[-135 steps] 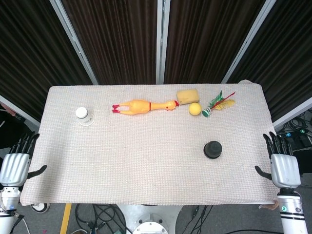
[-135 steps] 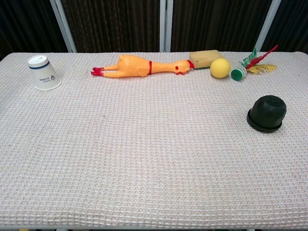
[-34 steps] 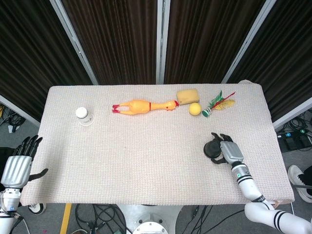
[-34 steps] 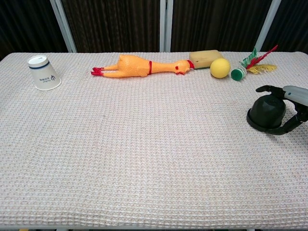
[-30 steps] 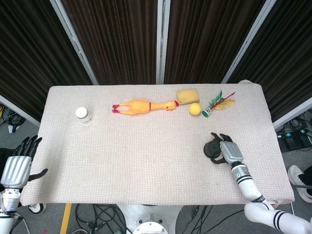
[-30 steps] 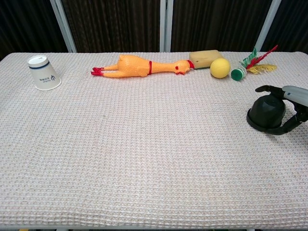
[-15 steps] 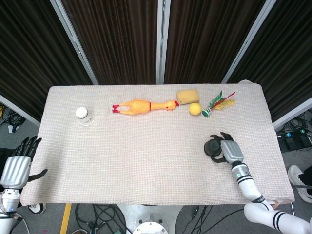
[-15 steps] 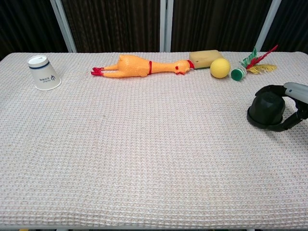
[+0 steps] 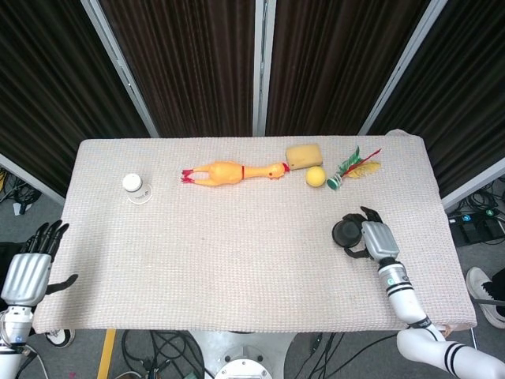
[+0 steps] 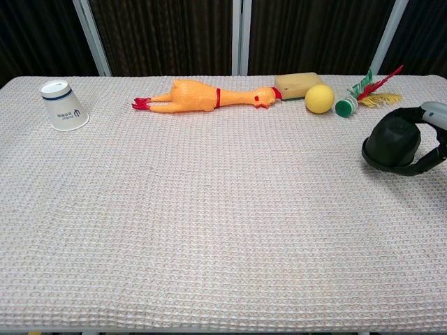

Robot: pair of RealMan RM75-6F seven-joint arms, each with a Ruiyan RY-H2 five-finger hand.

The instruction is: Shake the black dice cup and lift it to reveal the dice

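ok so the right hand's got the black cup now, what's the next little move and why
Probably start a short side-to-side shake, keeping the cup's rim low over the table. The right hand is wrapped around the black cup, which looks tilted and barely raised off the cloth, and no dice show yet, so shaking comes before a full lift.

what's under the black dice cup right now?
Nothing shows. The black dice cup is tilted just off the tablecloth, gripped by the right hand. Any dice stay covered by its wall; none visible in either view.
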